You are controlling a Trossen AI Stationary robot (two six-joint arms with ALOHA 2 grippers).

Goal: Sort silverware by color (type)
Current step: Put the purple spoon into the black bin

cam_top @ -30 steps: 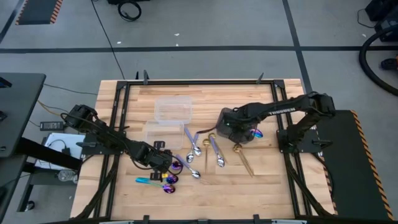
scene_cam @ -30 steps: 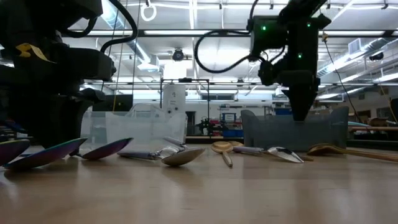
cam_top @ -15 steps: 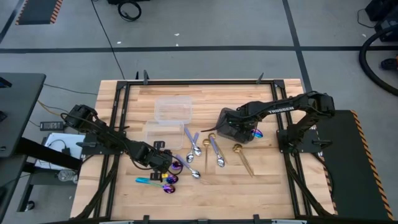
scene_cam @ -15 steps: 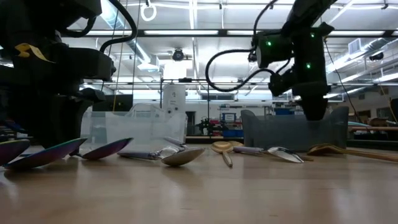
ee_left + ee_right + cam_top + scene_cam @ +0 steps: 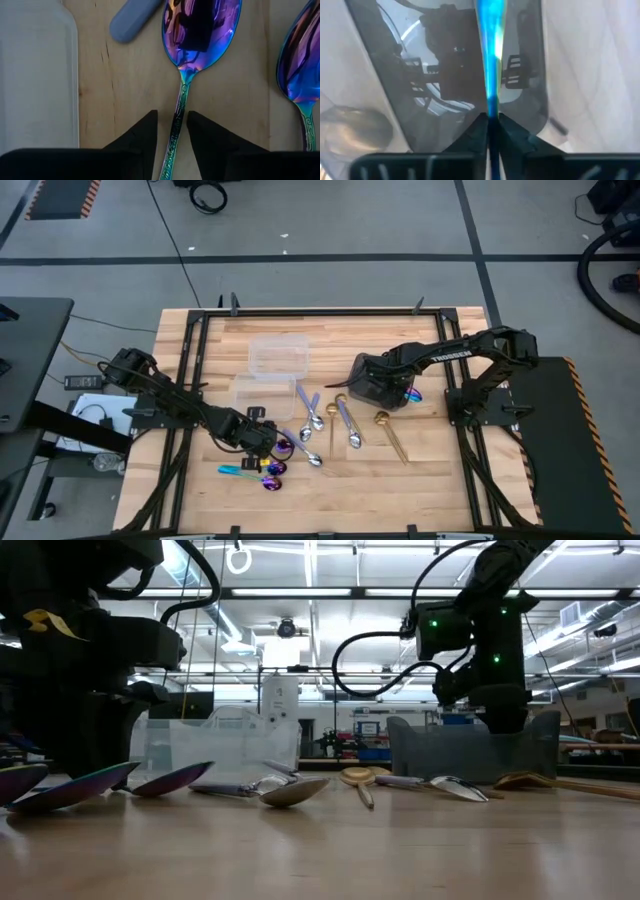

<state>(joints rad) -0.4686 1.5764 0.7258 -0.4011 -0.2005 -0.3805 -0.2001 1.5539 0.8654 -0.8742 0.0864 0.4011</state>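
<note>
Right gripper has shifted further over the dark grey bin, fingers clamped on a teal-handled spoon (for drop-off); left gripper beside the clear containers, fingers straddling an iridescent spoon.

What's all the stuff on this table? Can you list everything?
table: one, light wood, under everything
clear containers: two, see-through, far middle-left
bin: one, dark grey, right of centre
gold spoons: three, gold, in front of the bin
silver spoons: about three, shiny silver, centre
iridescent spoons: about four, blue-purple with teal handles, near left
held spoon: one, teal handle, at the bin
left gripper: dark, open, straddling an iridescent spoon's handle
right gripper: dark, shut on the held spoon's handle, over the bin
</note>
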